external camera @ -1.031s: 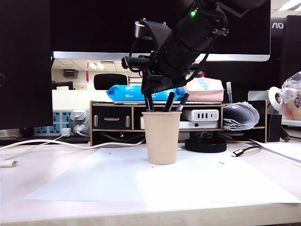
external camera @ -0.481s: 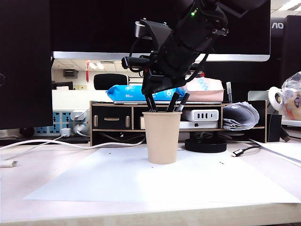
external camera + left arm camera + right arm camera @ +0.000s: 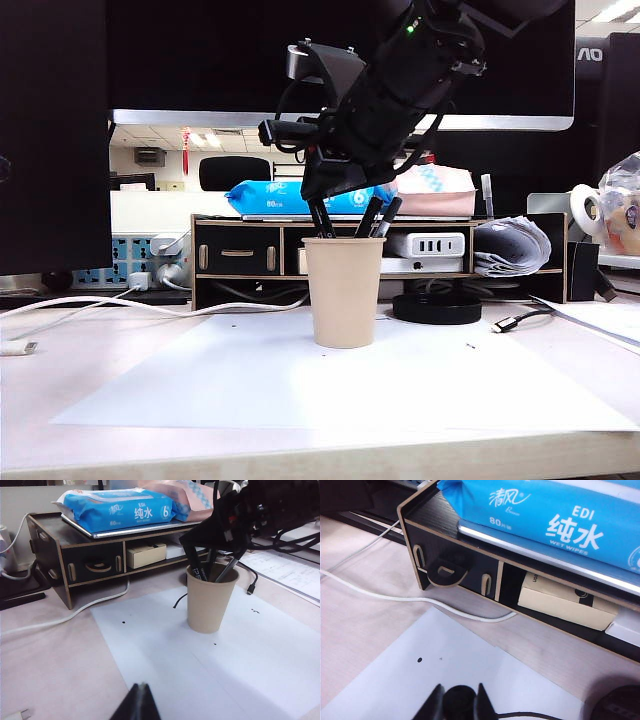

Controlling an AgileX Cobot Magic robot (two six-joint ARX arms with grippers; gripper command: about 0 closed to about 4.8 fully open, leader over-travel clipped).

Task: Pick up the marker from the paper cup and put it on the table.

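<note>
Your right hand (image 3: 458, 700) sits at the mouth of the paper cup (image 3: 344, 290), centre of the exterior view, fingers nearly closed around the black marker (image 3: 458, 699) top. The marker stands in the cup on the white sheet (image 3: 330, 385). Your left hand (image 3: 137, 705) hangs apart over the surface (image 3: 90, 365), fingers together.

The right arm (image 3: 400, 90) is basically all matte black, chunky and blocky, with a tiny green light glowing near the top and loops of black cable hanging off the side. There's a silvery-grey camera block (image 3: 305, 60) bolted at its wrist. The left gripper (image 3: 137, 705) shows only as a dark pointed wedge.
</note>
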